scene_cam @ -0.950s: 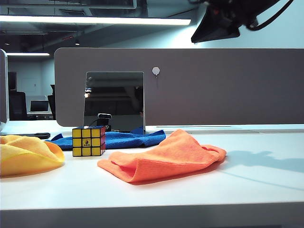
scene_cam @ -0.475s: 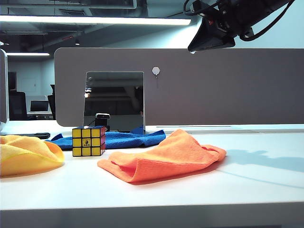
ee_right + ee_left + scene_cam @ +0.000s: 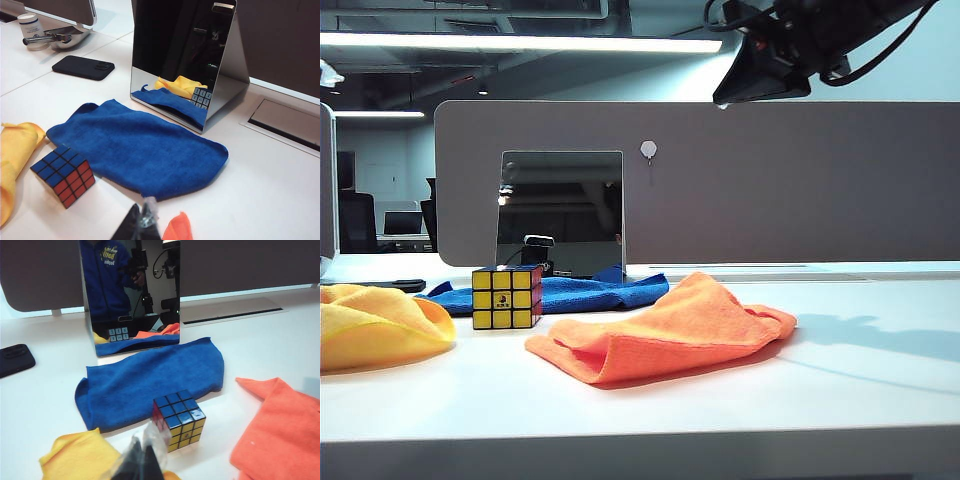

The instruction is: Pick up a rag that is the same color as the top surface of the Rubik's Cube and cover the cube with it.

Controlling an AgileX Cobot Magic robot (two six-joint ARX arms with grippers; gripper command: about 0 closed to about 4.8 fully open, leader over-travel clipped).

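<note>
While neither arm has reached the cloths yet, the blue rag [image 3: 555,294] lies flat at left of centre in the exterior view, just behind the cube [image 3: 507,297] and in front of a standing mirror [image 3: 561,212]. The right gripper [image 3: 723,101] hangs in the upper right of that frame, high above the table [image 3: 740,395] and well apart from the rag, which lies below it and to the left. In the right wrist view the rag [image 3: 137,147] fills the middle, its long axis running across the frame, with the right gripper [image 3: 144,224] at the bottom edge; its jaws look pressed together, though the tips are blurred. In the left wrist view the left gripper [image 3: 142,460] is clenched, empty, low in frame just before the cube [image 3: 179,419], with the rag [image 3: 150,380] beyond. The rag is soft, deep-piled microfibre; the cube is hard, glossy, black-edged, with a blue top. An orange cloth [image 3: 665,330] and a yellow cloth [image 3: 375,325] lie rumpled on either side.
</note>
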